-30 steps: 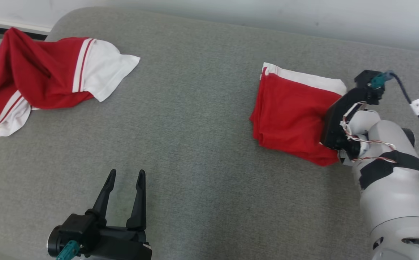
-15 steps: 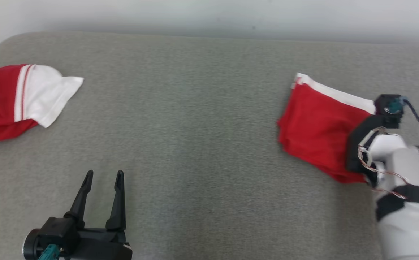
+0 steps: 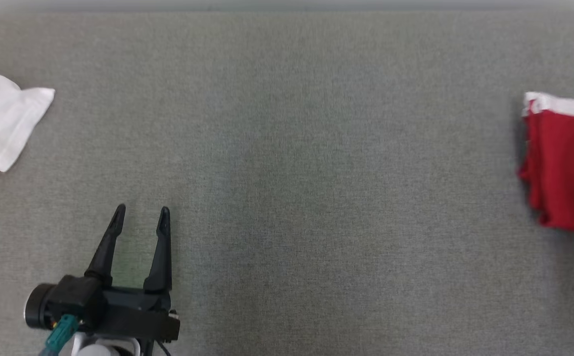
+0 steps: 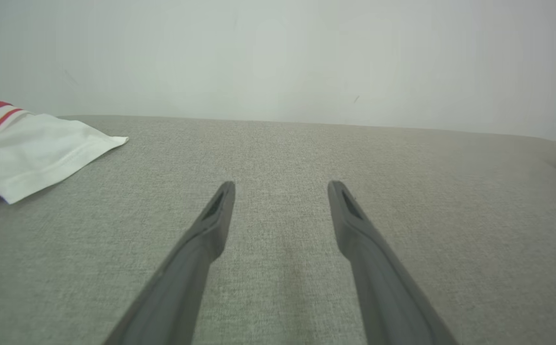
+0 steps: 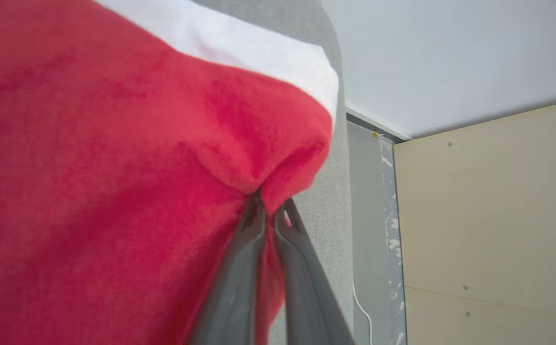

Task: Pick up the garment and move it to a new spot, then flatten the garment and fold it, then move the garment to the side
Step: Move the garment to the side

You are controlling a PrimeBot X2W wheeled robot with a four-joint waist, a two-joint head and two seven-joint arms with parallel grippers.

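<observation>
Right wrist view is the one to look at: your right gripper (image 5: pixel 271 205) has both fingers pressed together on a pinch of the folded garment (image 5: pixel 115 167), right at a red edge, so the cloth puckers into a little peak at the tips. My guess is that's the grip for the last bit, shifting the folded stack off to the side. An edge pinch would let the rest trail behind instead of opening up. — tinker42

Agreed. From the head view it sits at the far right of the grey cushion (image 3: pixel 287 148), a neat red block with a white band along its far edge and several layers showing on its left side. I can't tell whether all of it is resting on the fabric. It looks like soft jersey knit, limp stuff, so you'd want to go low and slow, because one pinch could let the layers peel apart. — seamripper

Your left gripper (image 3: pixel 141 217) is spread wide with nothing in it, over bare cushion at lower left, well apart from the work. Out of the way, I reckon. The other garment (image 3: pixel 5 118), crumpled with a white flap, lies at the far left. That cushion weave looks coarse, so expect some drag. — tinker42
</observation>
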